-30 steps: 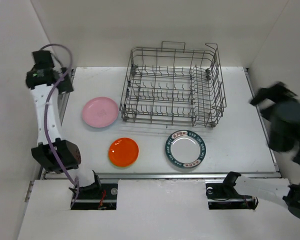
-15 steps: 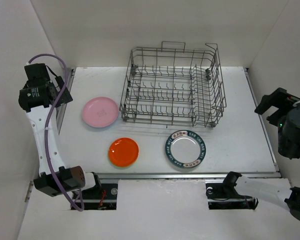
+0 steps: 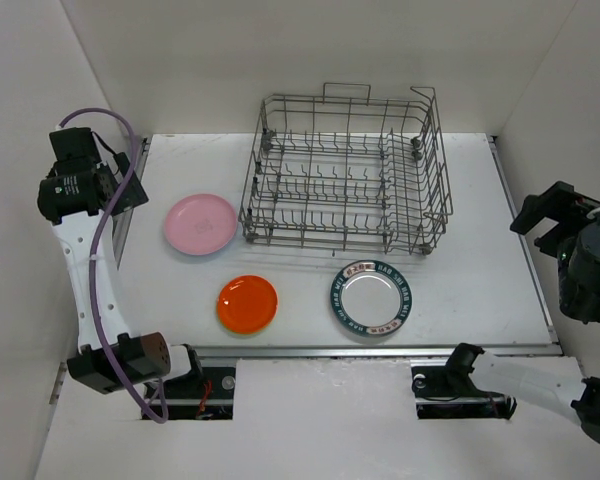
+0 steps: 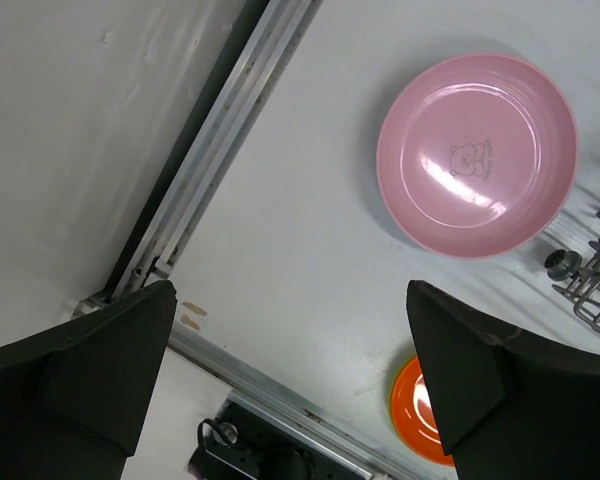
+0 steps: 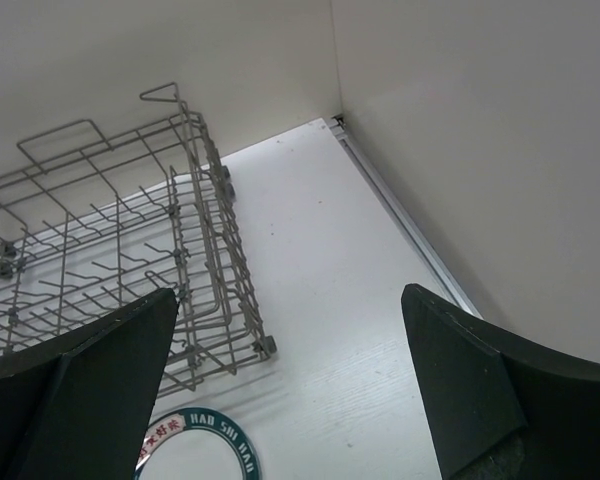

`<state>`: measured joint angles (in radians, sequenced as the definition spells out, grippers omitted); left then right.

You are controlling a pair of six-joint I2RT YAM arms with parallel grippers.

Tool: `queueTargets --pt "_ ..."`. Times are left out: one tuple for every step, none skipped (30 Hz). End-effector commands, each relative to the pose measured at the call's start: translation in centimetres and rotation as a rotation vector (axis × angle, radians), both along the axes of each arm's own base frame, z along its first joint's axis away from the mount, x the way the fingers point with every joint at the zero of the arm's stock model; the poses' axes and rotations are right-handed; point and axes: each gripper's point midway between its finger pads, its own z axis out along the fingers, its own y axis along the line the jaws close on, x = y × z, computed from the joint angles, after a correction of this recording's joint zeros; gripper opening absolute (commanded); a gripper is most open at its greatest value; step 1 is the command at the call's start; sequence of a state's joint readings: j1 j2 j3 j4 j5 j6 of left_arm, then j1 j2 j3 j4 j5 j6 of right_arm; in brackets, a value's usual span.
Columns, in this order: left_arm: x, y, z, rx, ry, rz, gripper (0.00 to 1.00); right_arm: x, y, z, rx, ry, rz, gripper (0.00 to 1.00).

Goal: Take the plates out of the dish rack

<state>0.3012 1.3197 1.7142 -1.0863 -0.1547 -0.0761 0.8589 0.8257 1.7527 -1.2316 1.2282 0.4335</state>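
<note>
The grey wire dish rack [image 3: 342, 238] stands at the back middle of the table with no plates showing in it; it also shows in the right wrist view [image 5: 195, 250]. Three plates lie flat on the table: a pink plate [image 3: 200, 223] [image 4: 477, 153] left of the rack, an orange plate [image 3: 247, 304] [image 4: 420, 415] in front of it, and a dark-green-rimmed plate [image 3: 372, 297] [image 5: 205, 440] before the rack's right half. My left gripper [image 3: 128, 185] [image 4: 290, 380] is open and empty, high at the table's left edge. My right gripper [image 3: 542, 215] [image 5: 290, 390] is open and empty, high at the right edge.
White walls close in the table on the left, back and right. Metal rails run along the left edge [image 4: 215, 150], the right edge [image 5: 400, 215] and the front edge [image 3: 320, 350]. The arm bases sit in cut-outs at the front.
My left arm has swung its wrist a little to the front, and its elbow dropped toward the front. My right wrist has settled at the right edge. The plates and rack have not moved.
</note>
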Motion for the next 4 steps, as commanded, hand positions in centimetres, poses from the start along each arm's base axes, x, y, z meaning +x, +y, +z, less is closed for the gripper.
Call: queueTargets --pt "-0.13 -0.30 0.68 -0.006 -0.040 -0.003 1.00 0.16 0.32 -0.12 -0.018 0.012 0.016 0.99" --pt "-0.13 -0.30 0.68 -0.006 -0.040 -0.003 1.00 0.16 0.32 -0.12 -0.018 0.012 0.016 0.99" --pt "-0.13 -0.30 0.68 -0.006 -0.040 -0.003 1.00 0.40 0.60 -0.18 -0.027 0.019 0.016 0.99" --pt "-0.13 -0.30 0.68 -0.006 -0.040 -0.003 1.00 0.34 0.54 -0.32 -0.035 0.026 0.016 0.99"
